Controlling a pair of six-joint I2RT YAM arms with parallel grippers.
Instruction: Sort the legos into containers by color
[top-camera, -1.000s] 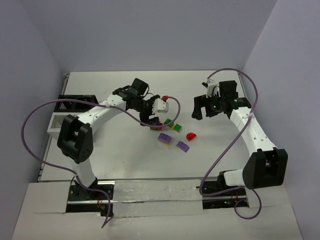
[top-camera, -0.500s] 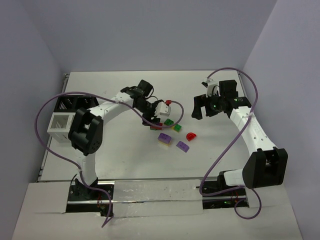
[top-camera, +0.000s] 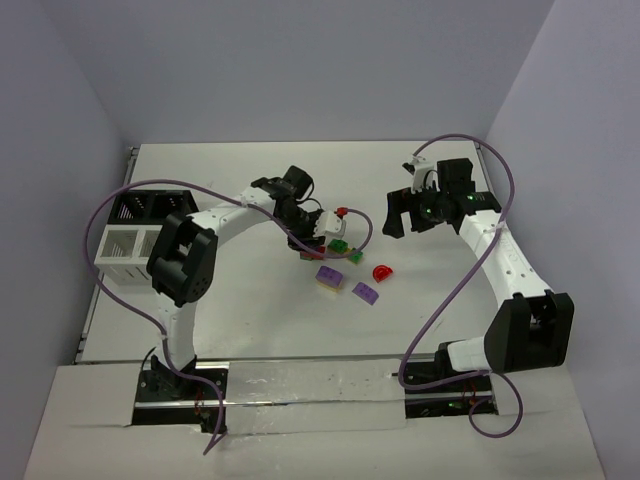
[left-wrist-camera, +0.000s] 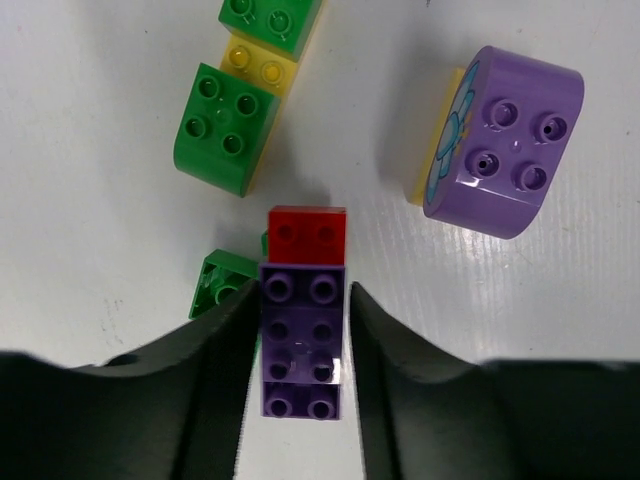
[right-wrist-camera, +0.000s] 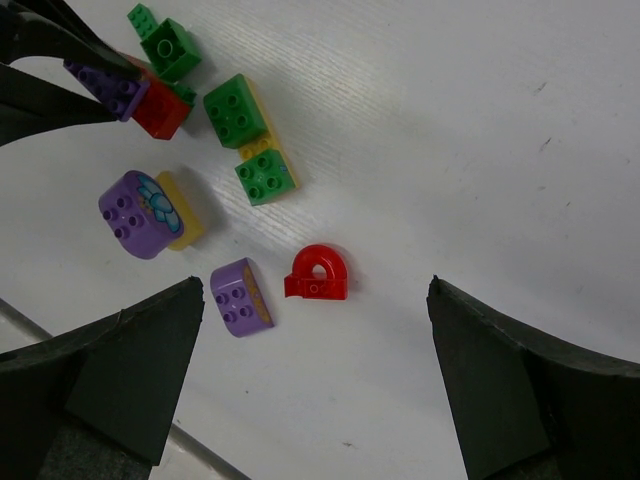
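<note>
Left wrist view, and we are right over the pile. The left gripper (left-wrist-camera: 301, 300) has both fingers (left-wrist-camera: 215, 380) pressed against the long sides of a purple brick (left-wrist-camera: 302, 350), clamped on it. A red brick (left-wrist-camera: 308, 234) is stuck to the far end of that purple one, poking out past the fingertips. Just beside the finger on the left of this view sits a small green brick (left-wrist-camera: 222, 283), tipped on its edge. Further out, a green-yellow-green row (left-wrist-camera: 225, 128) lies on the white table (left-wrist-camera: 90, 200). Off to the right is a rounded purple block (left-wrist-camera: 510, 135) with a yellow layer against one side. Whether the clamped brick is off the table, I cannot tell.

Over to the right wrist view. The right gripper (top-camera: 412, 220) hangs with its jaws spread wide, holding nothing. On the table between its fingers in that view lies a red half-round (right-wrist-camera: 318, 272), with a small purple piece (right-wrist-camera: 240, 297) just beside it on the left.

From the top view, the loose bricks are bunched mid-table between the two arms. They are well apart from the white box (top-camera: 120, 255) and the black tray (top-camera: 135, 208), which stand at the left edge, tray behind box.
</note>
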